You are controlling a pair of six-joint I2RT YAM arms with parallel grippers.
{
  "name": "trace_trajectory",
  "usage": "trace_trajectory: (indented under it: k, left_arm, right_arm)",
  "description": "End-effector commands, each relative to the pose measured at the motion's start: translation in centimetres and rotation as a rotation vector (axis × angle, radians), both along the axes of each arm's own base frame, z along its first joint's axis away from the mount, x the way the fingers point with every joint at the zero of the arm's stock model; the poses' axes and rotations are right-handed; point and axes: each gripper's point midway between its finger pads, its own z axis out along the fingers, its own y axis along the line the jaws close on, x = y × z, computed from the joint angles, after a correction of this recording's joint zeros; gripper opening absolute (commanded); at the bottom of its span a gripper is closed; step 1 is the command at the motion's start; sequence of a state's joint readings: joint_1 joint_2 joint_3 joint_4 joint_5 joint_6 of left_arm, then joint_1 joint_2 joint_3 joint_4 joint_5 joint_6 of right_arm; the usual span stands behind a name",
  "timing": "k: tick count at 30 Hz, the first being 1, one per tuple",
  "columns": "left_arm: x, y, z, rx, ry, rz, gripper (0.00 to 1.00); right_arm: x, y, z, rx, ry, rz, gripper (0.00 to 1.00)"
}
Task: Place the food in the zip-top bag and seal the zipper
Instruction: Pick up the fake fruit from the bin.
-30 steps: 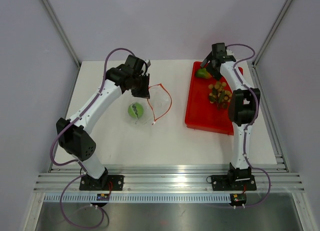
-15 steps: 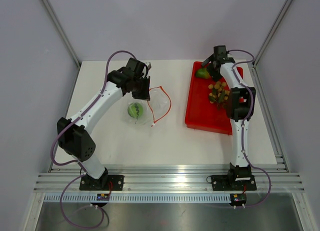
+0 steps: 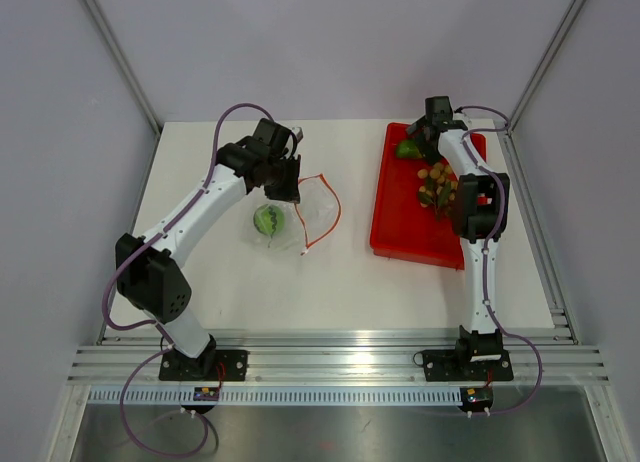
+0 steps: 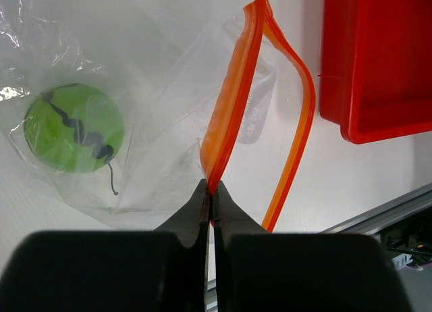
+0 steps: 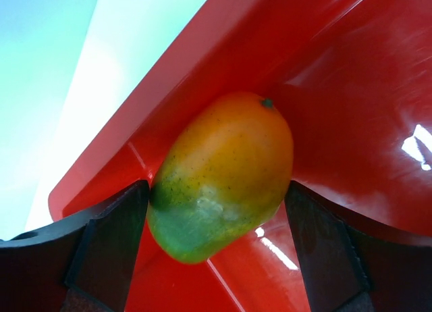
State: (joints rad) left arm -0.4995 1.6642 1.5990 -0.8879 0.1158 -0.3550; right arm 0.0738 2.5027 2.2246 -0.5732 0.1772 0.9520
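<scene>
Lying between fingers (image 5: 108, 251) of the right hand (image 5: 217, 197), the mango (image 5: 223, 170) points stem upper-right.

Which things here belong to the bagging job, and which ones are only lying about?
Job: mango, tan ball bunch, green fruit, zip-top bag, zipper, left gripper, right gripper.
Lying about: red tray, table.

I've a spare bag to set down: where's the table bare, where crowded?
Bare: the table between zip-top bag and near rails; the near end of the red tray. Crowded: its far end, with mango, tan balls, right gripper.
</scene>
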Motion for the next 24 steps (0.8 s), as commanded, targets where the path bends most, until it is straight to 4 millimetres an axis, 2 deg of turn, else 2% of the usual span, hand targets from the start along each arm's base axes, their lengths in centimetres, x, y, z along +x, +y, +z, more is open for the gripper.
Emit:
trace_trajectory:
  k: [1, 11, 12, 13, 16, 21, 23, 24]
  left_arm:
    - [0.6, -0.1, 1.6, -0.018, -0.075, -0.009, 0.00]
    - [0.7, -0.3, 1.6, -0.026, -0.072, -0.009, 0.00]
    - [0.7, -0.3, 1.7, -0.026, -0.073, -0.007, 0.00]
    - [0.7, -0.3, 1.8, -0.027, -0.075, -0.009, 0.00]
    - [0.9, -0.5, 1.9, -0.035, -0.073, -0.007, 0.00]
    - [1.0, -1.0, 1.8, -0.039, -0.071, -0.016, 0.00]
    - [0.9, -1.2, 1.7, -0.035, -0.069, -0.024, 0.00]
    - [0.9, -1.2, 1.6, -0.034, -0.069, -0.024, 0.00]
  right_arm:
    - [-0.6, -1.2, 0.3, -0.071, 0.007, -0.067, 0.86]
    - [-2.4, -1.0, 0.5, -0.081, 0.016, -0.024, 0.64]
    - [-2.6, -0.9, 0.6, -0.080, 0.013, -0.017, 0.55]
    - [-2.9, -0.8, 0.8, -0.079, 0.002, -0.012, 0.50]
    - [-3.7, -0.4, 1.4, -0.073, -0.008, 0.005, 0.41]
    - [-5.5, 0.2, 3.3, -0.078, -0.044, 0.063, 0.39]
    - [-5.4, 1.5, 4.7, -0.045, -0.106, 0.128, 0.39]
    - [-6.1, 1.8, 5.1, -0.050, -0.118, 0.166, 0.39]
